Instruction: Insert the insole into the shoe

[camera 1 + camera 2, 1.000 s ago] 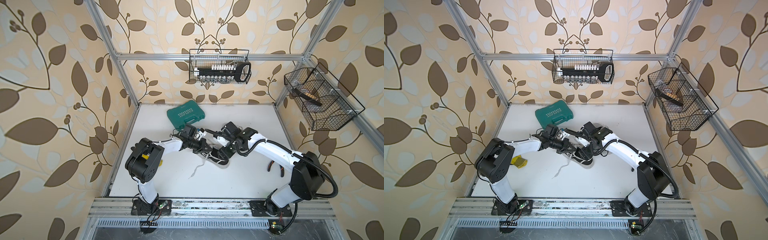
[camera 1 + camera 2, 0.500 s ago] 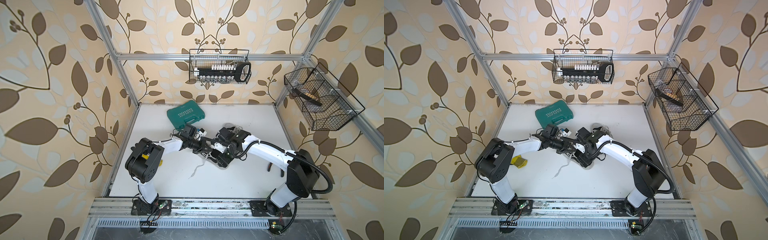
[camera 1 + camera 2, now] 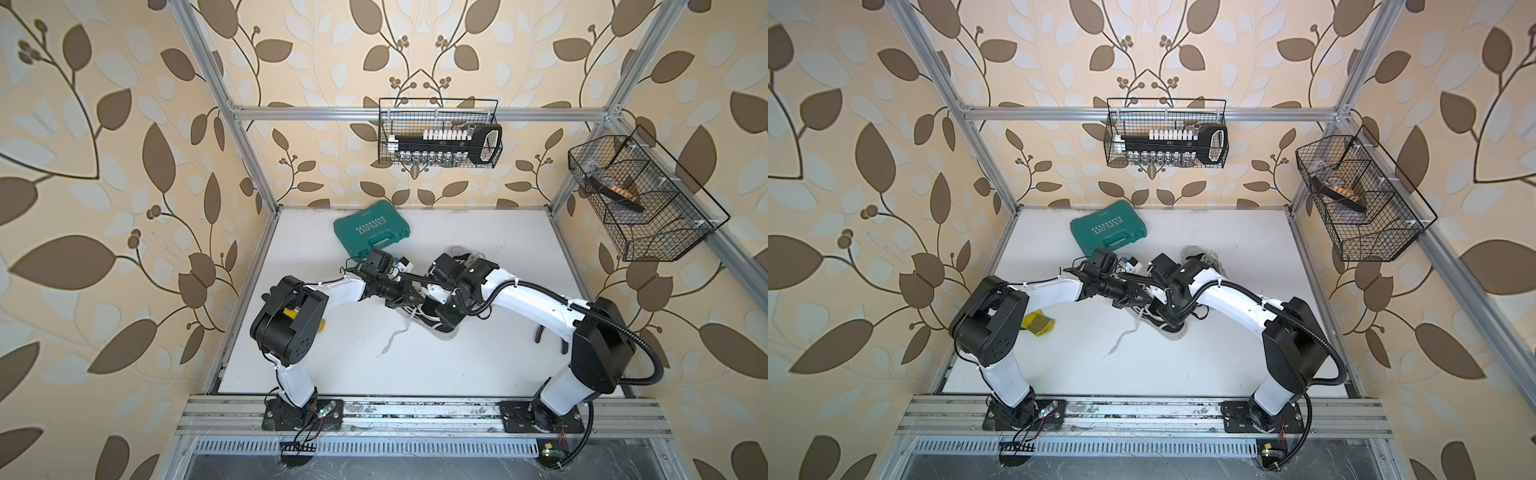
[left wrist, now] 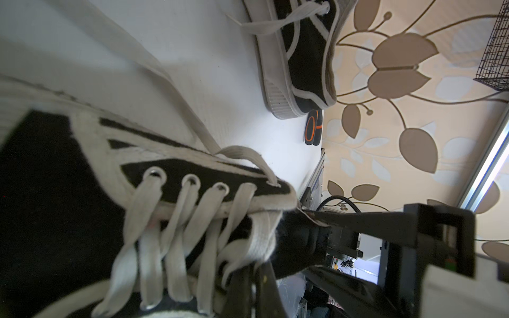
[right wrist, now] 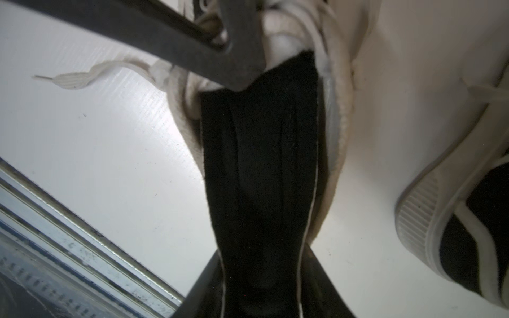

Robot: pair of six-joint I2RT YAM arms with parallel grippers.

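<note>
left gripper [image 4: 254,278] closed on 1 shoe [image 4: 68,206], 2nd shoe [image 4: 305,55] nearby, right gripper [image 5: 261,297] probably clamping 1 insole [image 5: 261,151]

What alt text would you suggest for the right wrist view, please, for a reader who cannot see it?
A black insole, held in the right end effector, runs into the opening of a sneaker on a white table. The left end effector grips the sneaker's tongue, and a second sneaker lies beside it.

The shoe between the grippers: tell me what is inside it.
A black insole slants into the shoe, its rear end outside at the right gripper. Its front end and the toe space are covered by the laced upper.
</note>
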